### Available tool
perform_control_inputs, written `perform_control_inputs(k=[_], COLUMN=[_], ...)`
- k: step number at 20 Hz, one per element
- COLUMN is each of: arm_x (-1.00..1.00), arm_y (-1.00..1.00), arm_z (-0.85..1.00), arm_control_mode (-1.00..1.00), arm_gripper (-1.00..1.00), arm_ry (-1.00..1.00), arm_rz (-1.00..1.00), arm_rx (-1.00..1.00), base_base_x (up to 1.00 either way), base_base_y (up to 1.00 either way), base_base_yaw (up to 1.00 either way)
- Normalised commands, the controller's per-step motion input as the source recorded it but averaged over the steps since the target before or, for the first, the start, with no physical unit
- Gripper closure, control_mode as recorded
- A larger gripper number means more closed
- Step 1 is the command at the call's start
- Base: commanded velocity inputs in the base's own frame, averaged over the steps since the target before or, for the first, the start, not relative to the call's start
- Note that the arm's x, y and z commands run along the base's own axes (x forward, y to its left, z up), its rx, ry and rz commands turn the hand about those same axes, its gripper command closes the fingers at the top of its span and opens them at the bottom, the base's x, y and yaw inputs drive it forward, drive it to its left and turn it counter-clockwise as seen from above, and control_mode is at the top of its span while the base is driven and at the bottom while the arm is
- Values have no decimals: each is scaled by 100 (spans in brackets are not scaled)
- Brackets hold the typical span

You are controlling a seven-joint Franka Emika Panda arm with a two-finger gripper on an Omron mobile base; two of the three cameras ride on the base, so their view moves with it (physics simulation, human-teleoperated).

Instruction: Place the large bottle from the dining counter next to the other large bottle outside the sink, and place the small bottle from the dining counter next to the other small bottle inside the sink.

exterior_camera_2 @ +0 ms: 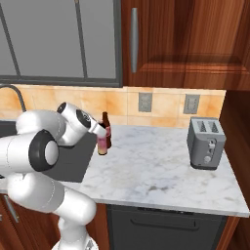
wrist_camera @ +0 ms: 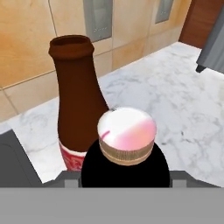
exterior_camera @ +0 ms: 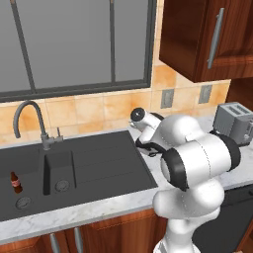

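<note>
The large bottle (exterior_camera_2: 102, 144) stood upright on the marble bench (exterior_camera_2: 161, 171), just right of the sink (exterior_camera: 89, 168) and touching or nearly touching the brown bottle (exterior_camera_2: 105, 128) behind it. The gripper (exterior_camera_2: 99, 131) was at the pink bottle's shoulder, and the hand view looked straight down on its white cap (wrist_camera: 127, 129) with the black shoulder below; the fingers looked set around that bottle, though whether they gripped it or had just let go could not be told. Judged from its tall, narrow shape, the bottle would be stiff, smooth and rather slippery, top-heavy enough to tip if nudged, and best taken around the body just under the shoulder. The brown bottle so close behind left little room, so any pull-away would call for a straight retreat. The bench was flat, polished marble, with a toaster (exterior_camera_2: 206, 142) well apart to the right. A tiled backsplash with two outlets (exterior_camera_2: 145, 102) ran along the wall under dark wood cabinets (exterior_camera_2: 195, 39), and a window (exterior_camera: 74, 44) sat over the sink, where a small bottle (exterior_camera: 16, 182) stood in the basin beside the tap (exterior_camera: 34, 123).
</note>
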Motion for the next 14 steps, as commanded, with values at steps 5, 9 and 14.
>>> perform_control_inputs(k=[5,9,14], arm_x=[-26,-44,-40], arm_y=[-4,-2,-2], arm_z=[-52,-63,-67], arm_control_mode=[-100,-100,-100], arm_gripper=[100,100,100], arm_ry=[1,0,0], arm_rz=[-5,-6,-6], arm_rx=[2,1,1], base_base_x=[0,0,0], base_base_y=[0,0,0], base_base_yaw=[0,0,0])
